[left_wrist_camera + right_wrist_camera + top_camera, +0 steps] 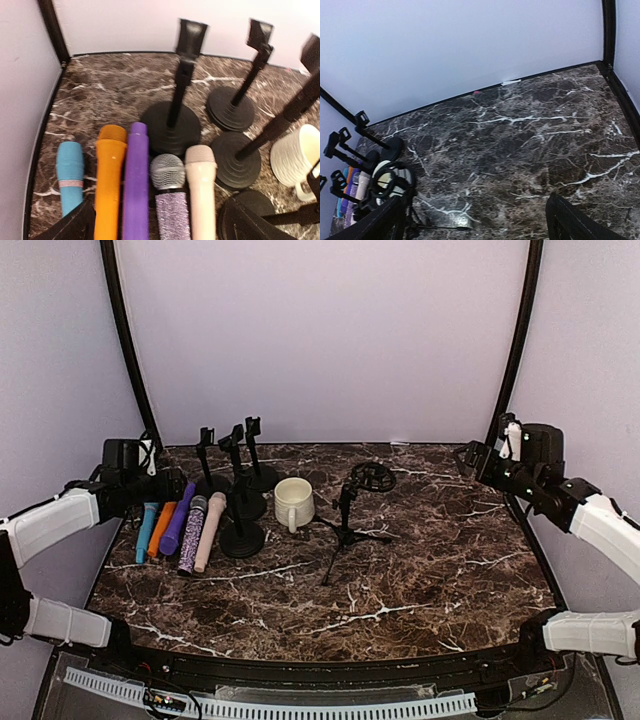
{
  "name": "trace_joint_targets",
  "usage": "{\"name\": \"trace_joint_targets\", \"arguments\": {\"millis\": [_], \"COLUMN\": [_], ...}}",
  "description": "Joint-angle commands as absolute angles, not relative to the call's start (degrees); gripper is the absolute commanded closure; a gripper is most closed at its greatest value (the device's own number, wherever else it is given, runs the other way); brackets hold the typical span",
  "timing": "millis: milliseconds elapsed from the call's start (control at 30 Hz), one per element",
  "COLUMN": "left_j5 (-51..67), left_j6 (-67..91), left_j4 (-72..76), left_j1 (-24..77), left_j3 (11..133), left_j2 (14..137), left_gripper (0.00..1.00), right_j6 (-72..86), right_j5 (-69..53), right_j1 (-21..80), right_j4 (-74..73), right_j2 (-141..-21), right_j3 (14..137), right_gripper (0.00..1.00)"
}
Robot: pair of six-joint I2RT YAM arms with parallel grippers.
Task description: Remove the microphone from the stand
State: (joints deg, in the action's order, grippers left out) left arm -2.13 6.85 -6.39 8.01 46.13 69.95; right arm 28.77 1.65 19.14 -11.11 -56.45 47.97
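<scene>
- The microphones (pixel 169 200): five lie flat on the bench (pixel 430 560), packed side by side, directly below and just ahead of my left gripper (pixel 157 220). I see none seated in a clip, so the target is ambiguous. A grasp here may only lift a unit that is already off.
- Row spacing: the bodies are round and closely packed. A closing finger is likely to nudge a neighbour and set it rolling.
- The stands (pixel 172 125): black round-base posts just beyond the row from my left gripper, with empty clips. Their posts are tall, so a sideways brush from my wrist could tip one onto the row.
- The cup (pixel 295 160): right of my left gripper, beside the stand bases. A falling stand could strike it.
- The tripod stand (pixel 350 515): off to the left of my right gripper (pixel 470 458) and lower down, with its ring mount empty as far as I can tell. Its thin legs spread across the bench and could snag a low approach.
- Gripper state: the fingers of both are spread wide and hold nothing.
</scene>
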Motion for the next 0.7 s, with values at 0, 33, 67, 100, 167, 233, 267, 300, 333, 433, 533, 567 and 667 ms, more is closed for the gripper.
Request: {"name": "trace_joint_targets", "arguments": {"millis": [0,33,67,100,167,233,267,300,333,433,533,567,667], "left_j5": [-6.65,-7.11,-8.59,-9.7,-12.78,-15.0,-15.88,-16.2,-16.73,-16.99,-17.72,-17.87,-17.49], "left_j6": [11.39,11.98,12.71,12.86,12.3,11.31,10.26,9.7,8.73,6.99,7.37,7.07,5.61], "left_j4": [8.74,12.21,13.75,17.1,22.33,26.92,28.62,32.45,34.64,42.89,40.09,39.69,41.48], "left_j1": [2.12,0.77,0.47,0.25,-1.17,-1.34,-1.33,-1.41,-1.36,-1.33,-1.32,-1.32,-1.32], "left_j3": [38.75,36.01,34.62,31.62,26.94,22.64,21.12,17.85,16.17,9.07,7.48,7.26,5.58], "left_j2": [63.03,60.65,59.59,57.48,54.95,52.81,52.2,51.09,50.64,48.94,48.16,48.21,48.77], "left_gripper": [0.07,0.06,0.05,0.04,0.03,0.02,0.02,0.02,0.01,0.01,0.01,0.01,0.01], "right_j6": [23.07,22.21,21.49,20.89,20.05,19.5,19.43,19.38,19.13,19.69,18.1,17.22,16.64], "right_j5": [0.63,0.32,0.27,-1.28,-2.61,-2.13,-1.02,0.55,2.84,7.55,13.36,14.26,14.46], "right_j1": [9.74,7.12,4.6,1.77,-3.77,-7.23,-8.33,-9.03,-9.2,-9.23,-9.23,-9.23,-9.22], "right_j4": [-3.09,-2.1,-0.71,0.56,5.05,9.69,12.22,14.93,18.12,28.62,40.25,43.56,54.14], "right_j2": [-54.82,-54.04,-52.68,-51.61,-49.33,-47.26,-46.14,-44.9,-43.57,-40.73,-42.07,-43.57,-49.63], "right_j3": [42.64,41.13,39.47,37.64,33.34,28.97,26.63,24.38,21.74,15.21,8.29,6.57,1.75], "right_gripper": [0.01,0.01,0.01,0.02,0.01,0.01,0.01,0.01,0.01,0.01,0.01,0.01,0.01]}}
